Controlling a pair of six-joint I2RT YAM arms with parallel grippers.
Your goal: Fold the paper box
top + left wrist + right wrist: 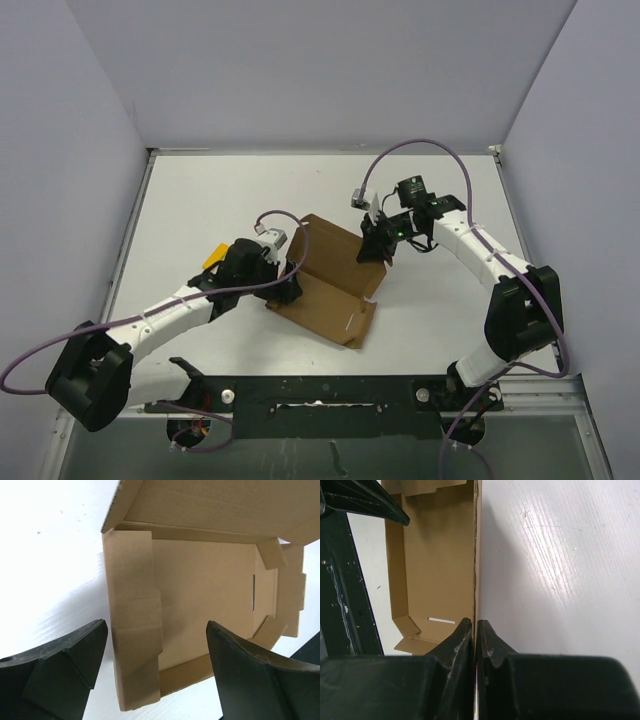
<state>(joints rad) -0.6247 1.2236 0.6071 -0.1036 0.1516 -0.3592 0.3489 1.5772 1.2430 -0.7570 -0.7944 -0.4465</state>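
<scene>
paper box — brown, half-folded | one panel upright — flaps creased

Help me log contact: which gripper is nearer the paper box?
Right. The right gripper is shut on an upright edge of the paper box; the left gripper stands open astride its side flap, with no contact showing.

Brown cardboard paper box lies open mid-table, 1 panel raised upright.
</scene>
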